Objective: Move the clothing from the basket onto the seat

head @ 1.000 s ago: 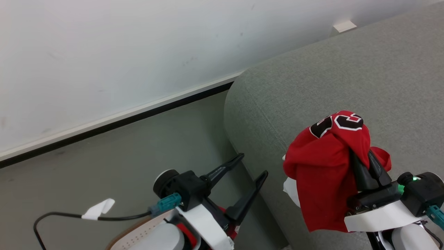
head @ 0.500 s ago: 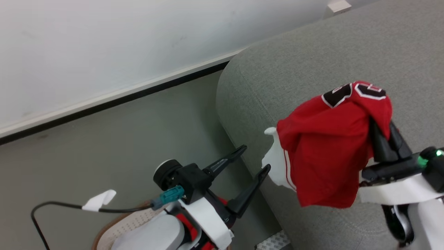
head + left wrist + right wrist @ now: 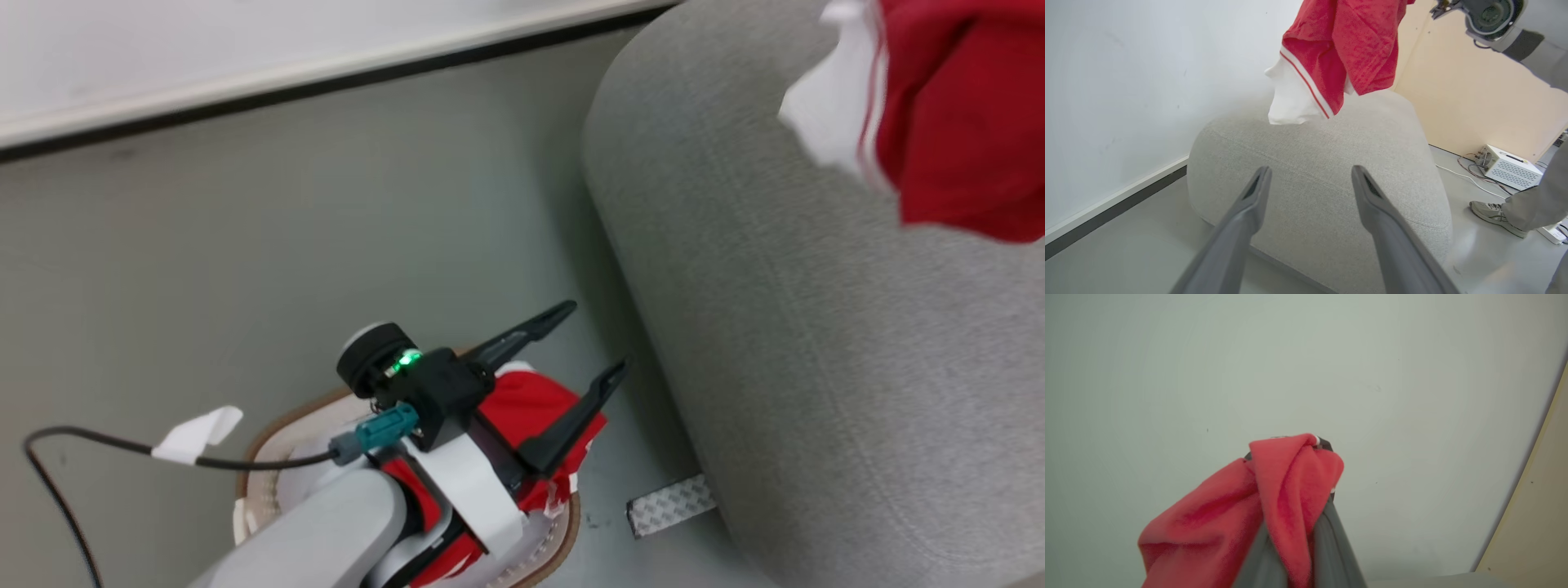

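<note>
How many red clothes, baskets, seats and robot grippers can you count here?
Red clothes: 2, one in the right gripper, one heap in the basket
Basket: 1
Seat: 1
Grippers: 2, left gripper open, right shut
Total: 6

Head camera: high, looking steeply down on floor (image 3: 286,229), basket (image 3: 574,518) and seat (image 3: 816,367) flank. Left wrist camera: low, facing seat and wall (image 3: 1106,102); shares seat and hanging clothing (image 3: 1359,45) with head view. Right wrist camera: close behind clothing, aimed at the wall.
</note>
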Controlling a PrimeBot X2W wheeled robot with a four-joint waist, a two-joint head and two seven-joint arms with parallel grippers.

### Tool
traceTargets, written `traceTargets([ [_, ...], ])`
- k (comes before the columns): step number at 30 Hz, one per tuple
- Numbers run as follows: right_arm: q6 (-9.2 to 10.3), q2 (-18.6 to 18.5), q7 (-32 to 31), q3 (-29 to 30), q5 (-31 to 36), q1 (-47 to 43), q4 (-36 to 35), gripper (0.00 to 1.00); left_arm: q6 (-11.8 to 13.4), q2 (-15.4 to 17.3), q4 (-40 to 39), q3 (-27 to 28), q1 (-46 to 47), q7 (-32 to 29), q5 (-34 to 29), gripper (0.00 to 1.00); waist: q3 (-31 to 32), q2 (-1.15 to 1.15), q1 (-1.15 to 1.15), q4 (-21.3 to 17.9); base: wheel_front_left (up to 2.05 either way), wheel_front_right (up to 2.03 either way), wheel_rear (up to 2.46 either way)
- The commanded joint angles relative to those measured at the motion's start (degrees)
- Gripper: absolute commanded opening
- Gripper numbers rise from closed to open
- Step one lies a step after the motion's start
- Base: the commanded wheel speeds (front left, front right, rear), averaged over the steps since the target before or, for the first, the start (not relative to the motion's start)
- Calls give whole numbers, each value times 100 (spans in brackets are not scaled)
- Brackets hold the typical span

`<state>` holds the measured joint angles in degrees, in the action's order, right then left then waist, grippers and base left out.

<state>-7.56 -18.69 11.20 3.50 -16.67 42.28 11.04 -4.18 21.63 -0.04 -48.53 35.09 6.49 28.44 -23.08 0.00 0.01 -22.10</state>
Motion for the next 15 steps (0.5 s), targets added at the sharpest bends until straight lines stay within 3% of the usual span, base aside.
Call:
traceTargets([
  [1,14,-217,-55,247,-61,244,92,0,-20,66,-86,26,125,-37,-92,100,-506,0,-1,419,0,0,0],
  [7,14,-523,-212,799,-415,752,637,0,-39,168,-243,58,318,-100,-136,100,-1086,0,-1,739,0,0,0],
  [15,14,-841,-157,1099,-477,1260,1655,0,-48,233,-336,93,507,-105,-190,100,-1661,0,-1,1010,0,0,0],
])
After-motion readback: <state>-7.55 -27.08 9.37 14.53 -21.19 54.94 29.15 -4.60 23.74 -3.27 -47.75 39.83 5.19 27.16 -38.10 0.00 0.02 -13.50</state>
